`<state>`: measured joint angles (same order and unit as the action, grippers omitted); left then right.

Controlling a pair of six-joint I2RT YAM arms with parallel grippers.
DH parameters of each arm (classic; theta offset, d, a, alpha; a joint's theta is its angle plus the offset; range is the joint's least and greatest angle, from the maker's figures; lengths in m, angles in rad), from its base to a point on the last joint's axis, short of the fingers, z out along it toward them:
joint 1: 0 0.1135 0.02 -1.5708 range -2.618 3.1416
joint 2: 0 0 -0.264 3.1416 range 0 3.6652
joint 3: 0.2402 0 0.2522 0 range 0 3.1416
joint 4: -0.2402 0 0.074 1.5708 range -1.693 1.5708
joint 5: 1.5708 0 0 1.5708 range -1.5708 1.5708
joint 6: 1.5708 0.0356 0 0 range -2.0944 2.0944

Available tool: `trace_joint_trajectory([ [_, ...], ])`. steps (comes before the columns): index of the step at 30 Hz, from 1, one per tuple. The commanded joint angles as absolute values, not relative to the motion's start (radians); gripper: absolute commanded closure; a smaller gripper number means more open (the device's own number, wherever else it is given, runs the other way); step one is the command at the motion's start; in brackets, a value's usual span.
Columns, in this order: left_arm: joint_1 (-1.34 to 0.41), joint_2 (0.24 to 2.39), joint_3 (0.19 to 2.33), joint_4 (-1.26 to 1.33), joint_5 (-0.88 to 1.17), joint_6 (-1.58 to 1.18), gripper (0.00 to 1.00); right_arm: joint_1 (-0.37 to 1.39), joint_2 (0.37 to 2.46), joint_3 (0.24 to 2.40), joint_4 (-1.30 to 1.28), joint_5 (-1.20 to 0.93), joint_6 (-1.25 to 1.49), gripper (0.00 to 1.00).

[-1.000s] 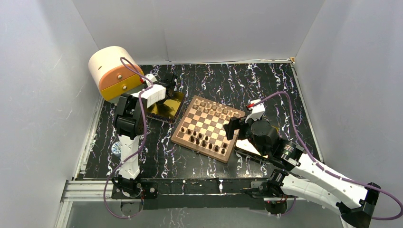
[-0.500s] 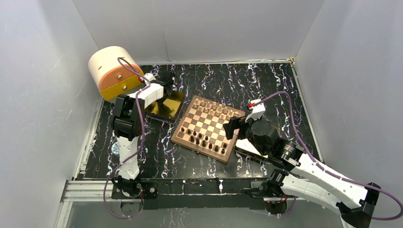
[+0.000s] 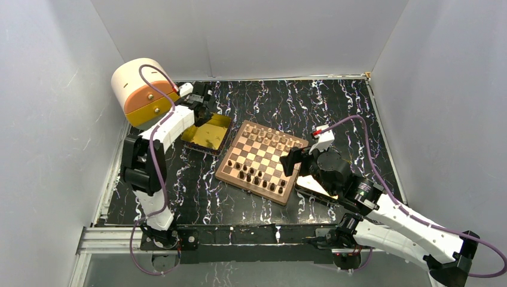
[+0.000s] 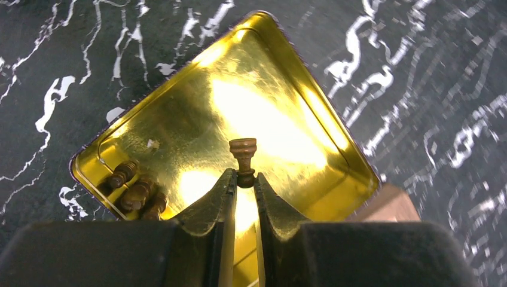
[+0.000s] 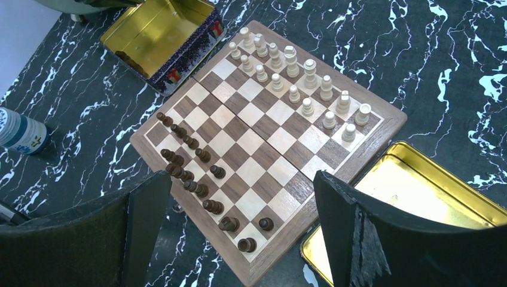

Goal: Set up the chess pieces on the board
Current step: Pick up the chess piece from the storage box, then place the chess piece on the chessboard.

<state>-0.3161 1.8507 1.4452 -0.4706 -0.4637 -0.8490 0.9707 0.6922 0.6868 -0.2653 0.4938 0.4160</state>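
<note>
The board (image 3: 263,156) lies mid-table, also in the right wrist view (image 5: 382,128). Light pieces (image 5: 293,78) stand in two rows at its far side and dark pieces (image 5: 197,188) along its near-left side. My left gripper (image 3: 202,109) hangs over the left gold tray (image 3: 210,134). In the left wrist view this gripper (image 4: 243,177) is shut on the top of a dark piece (image 4: 243,154) above the tray floor (image 4: 281,119). A few dark pieces (image 4: 137,191) lie in the tray's corner. My right gripper (image 3: 289,162) is open and empty over the board's near-right edge (image 5: 239,230).
A second gold tray (image 5: 418,191) lies by the board's right corner, partly under my right arm (image 3: 311,186). A cream and orange drawer box (image 3: 140,89) stands at the far left. A small bottle (image 3: 145,188) lies near the left wall. White walls enclose the table.
My left arm has lifted its gripper higher over the gold tray. The right arm has not moved.
</note>
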Motion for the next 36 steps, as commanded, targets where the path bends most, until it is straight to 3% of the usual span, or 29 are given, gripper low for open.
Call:
trace_joint_trajectory([
  [1,-0.315,1.741,1.405,-0.491,-0.281,-0.688,1.00,0.971,0.673,0.702,-0.238,0.485,0.447,0.01],
  [7,-0.315,1.714,1.379,-0.524,0.062,-0.530,1.00,0.971,0.675,0.719,-0.283,0.474,0.471,0.01],
  [15,-0.318,1.665,1.437,-0.628,0.258,-0.315,1.00,0.971,0.630,0.687,-0.319,0.487,0.488,0.01],
  [26,-0.393,1.807,1.689,-0.955,0.385,-0.123,1.00,0.972,0.632,0.703,-0.360,0.505,0.478,0.01],
  [36,-0.551,1.870,1.782,-0.985,0.493,-0.109,1.00,0.972,0.625,0.646,-0.264,0.438,0.379,0.01],
])
